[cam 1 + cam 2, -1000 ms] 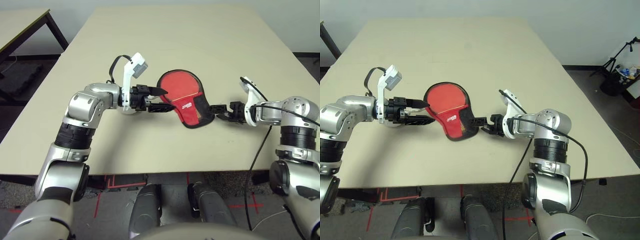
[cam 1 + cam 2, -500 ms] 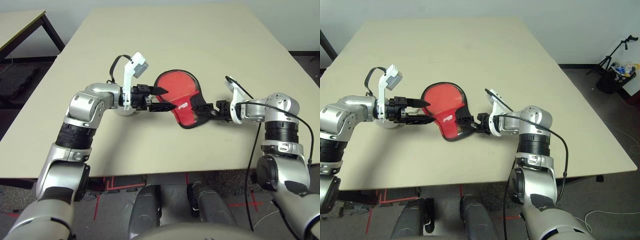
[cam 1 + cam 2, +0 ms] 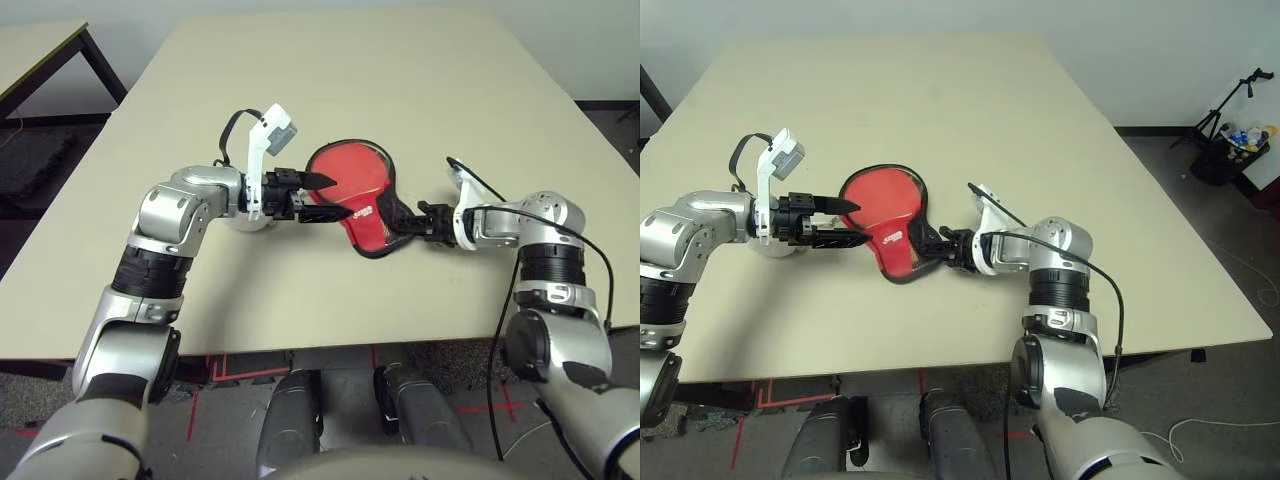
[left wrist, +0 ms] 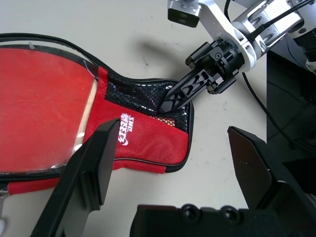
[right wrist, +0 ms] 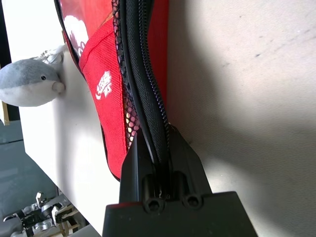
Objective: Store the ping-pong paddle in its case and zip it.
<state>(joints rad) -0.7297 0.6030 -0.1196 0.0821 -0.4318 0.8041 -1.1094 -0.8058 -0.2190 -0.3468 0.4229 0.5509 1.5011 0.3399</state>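
Pale and bare, the bench (image 3: 330, 90) runs up the frame toward a light wall, with a second table's corner at the upper left. Going left to right from there: the left hand (image 3: 322, 197) hangs at centre-left with its two black fingers spread as wide as they go, gripping nothing, its tips just over the round left edge of the case (image 3: 350, 195). By the left wrist there is a small grey plush shark (image 5: 30, 82) on the bench. The case lies flat at the middle of the frame, red, with a white logo and a black mesh pocket at its narrow end. Through the clear front the ping-pong paddle (image 4: 42, 103) shows red inside, so I judge it already stowed; its handle I cannot make out.

To the right of the case, the right hand (image 3: 412, 220) has its fingers pinched tight on the black zipper edging at the narrow end. Whether it holds the slider's pull or only the tape I cannot tell.

Zipping is the step in hand, I would say. To do it well, the left hand should come down and pin the round end so the soft cover cannot slide, while the right draws along the curve of the seam, low and steady, not lifting the fabric. If the case bunches, ease off and regrip.
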